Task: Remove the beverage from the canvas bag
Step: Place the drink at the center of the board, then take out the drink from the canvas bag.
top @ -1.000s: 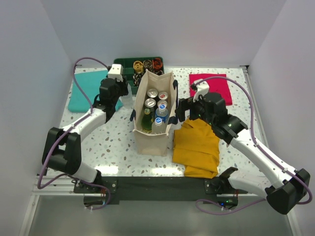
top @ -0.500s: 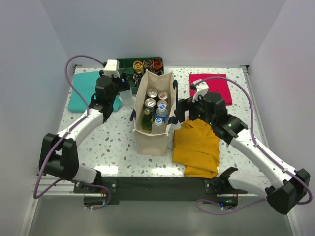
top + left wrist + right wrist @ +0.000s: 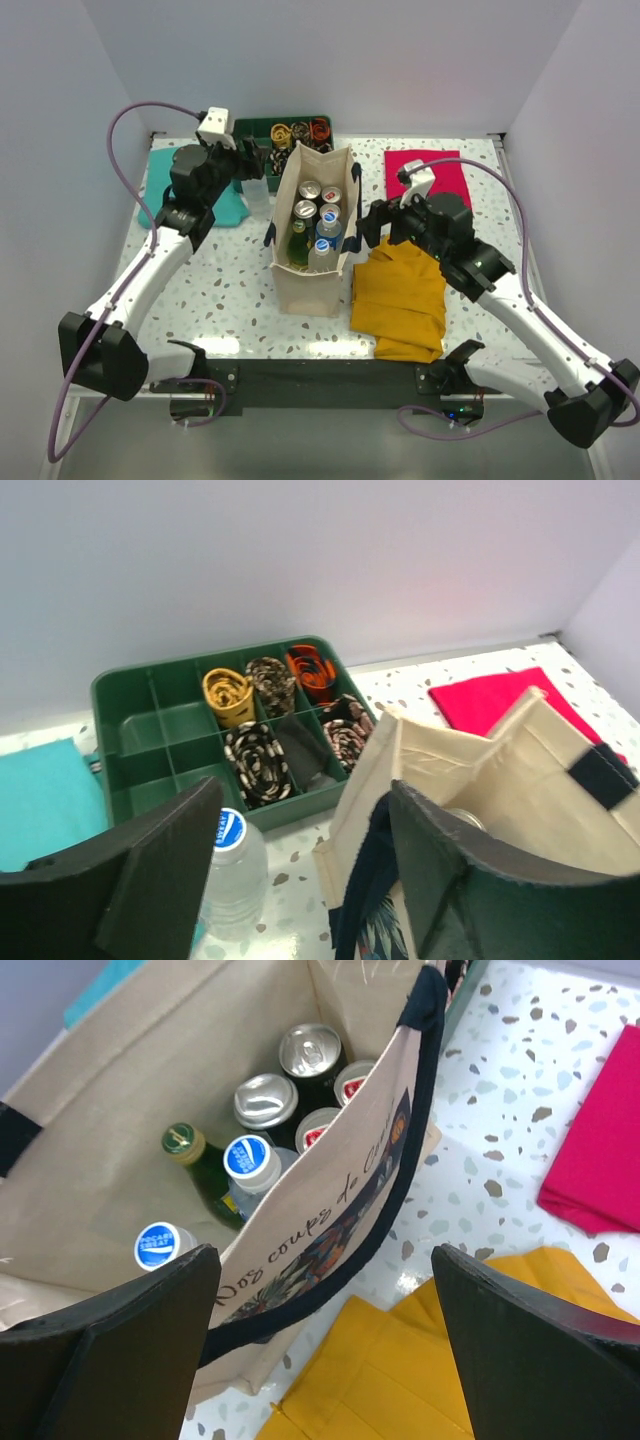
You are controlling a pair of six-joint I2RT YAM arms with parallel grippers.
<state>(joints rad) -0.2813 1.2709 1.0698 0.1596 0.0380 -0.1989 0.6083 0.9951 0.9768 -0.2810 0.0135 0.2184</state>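
Note:
The cream canvas bag [image 3: 307, 283] with navy handles stands upright mid-table, open at the top. It holds several beverages: silver-topped cans [image 3: 309, 1048], a green glass bottle [image 3: 181, 1139] and blue-capped clear bottles [image 3: 250, 1157]. A clear water bottle [image 3: 257, 194] with a blue cap [image 3: 229, 830] stands on the table outside the bag's far-left corner. My left gripper [image 3: 258, 160] is open and empty above that bottle and the bag's left handle [image 3: 302, 805]. My right gripper [image 3: 372, 227] is open and empty over the bag's right wall [image 3: 322, 1260].
A green compartment tray [image 3: 247, 132] with rolled belts stands at the back, also in the left wrist view [image 3: 150, 730]. A teal cloth [image 3: 170, 190] lies back left, a red cloth [image 3: 428, 172] back right. A mustard-yellow cloth [image 3: 400, 295] lies right of the bag.
My left arm has risen and swung back, lifting its gripper above the water bottle toward the bag's far-left corner. The right arm has barely moved. The bag and bottle have not moved.

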